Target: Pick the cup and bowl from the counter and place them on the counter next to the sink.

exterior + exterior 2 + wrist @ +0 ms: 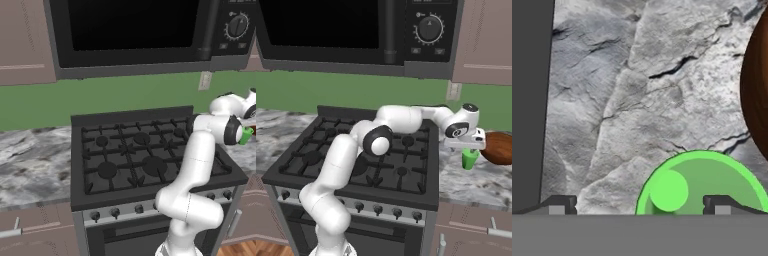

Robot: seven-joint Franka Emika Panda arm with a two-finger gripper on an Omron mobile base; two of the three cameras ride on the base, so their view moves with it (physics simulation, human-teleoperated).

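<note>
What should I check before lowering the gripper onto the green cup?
1. Gripper open: ok, fingertips stand wide apart.
2. Gripper above the cup: ok, it sits under the right fingertip in the hand view.
3. Cup centred: not ok, it lies toward one fingertip.
4. Cup upright on the counter: ok.
5. Bowl clear of the fingers: cannot tell, it sits close beside the cup.
6. Nothing held: ok.

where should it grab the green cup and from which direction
Grip the cup by its round wall just below the rim, coming straight down from above. It stands upright with its mouth open to the hand view, and the bowl sits close beside it, so a side approach looks cramped. The open end effector hangs above it, off-centre.
</note>
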